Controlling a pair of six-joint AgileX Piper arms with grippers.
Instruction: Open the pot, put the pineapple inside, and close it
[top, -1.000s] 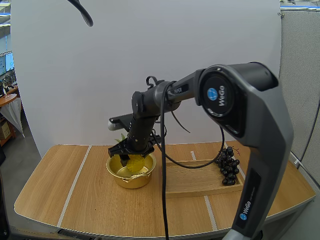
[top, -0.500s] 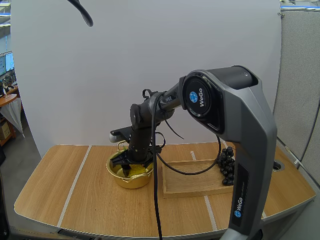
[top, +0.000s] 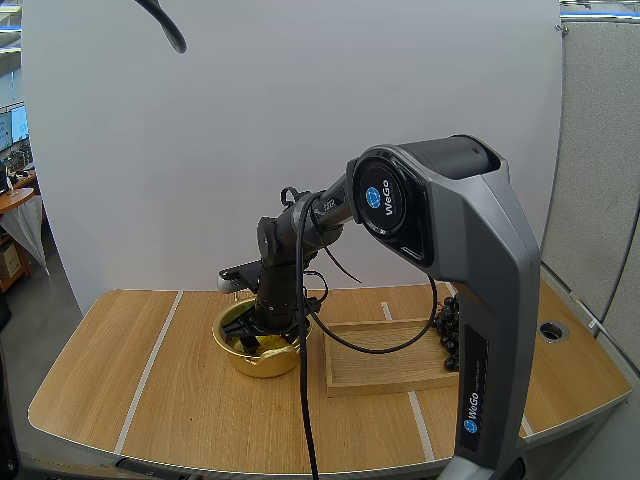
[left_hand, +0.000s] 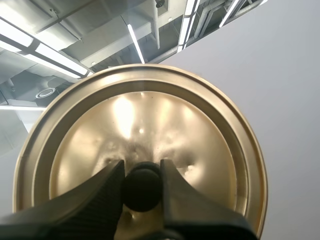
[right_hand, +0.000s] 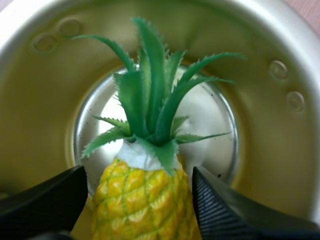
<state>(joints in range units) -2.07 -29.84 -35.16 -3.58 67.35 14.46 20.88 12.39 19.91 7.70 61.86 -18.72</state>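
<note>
Nearest on the table (top: 150, 400) is the gold pot (top: 265, 364), lid off, standing just beside the left end of the wooden tray (top: 385, 377). The right gripper (top: 262, 335) is down inside the pot's mouth. Its fingers (right_hand: 45, 205) are set apart on either flank of the pineapple (right_hand: 145, 205), ribbed faces close against it, but whether the fruit is still held or already let go I cannot tell. The pineapple sits within the pot walls; whether its crown leaves touch the pot's floor I cannot tell. Farther right, a bunch of dark grapes (top: 447, 330) lies at the tray's right end, well apart from the work. The left gripper (left_hand: 142, 167) is pinched on the black knob (left_hand: 142, 190) of the gold lid (left_hand: 200, 140), which is carried off the pot. Step in hand, as I judge it: putting the pineapple in — opening is done, closing not yet. The next move calls for the right fingers to lift straight out without dragging the fruit or catching the rim. Only then can the left arm bring the lid over the pot, level and centred, and set it down. Risk: a tall fruit may hold the lid off its seat.
</note>
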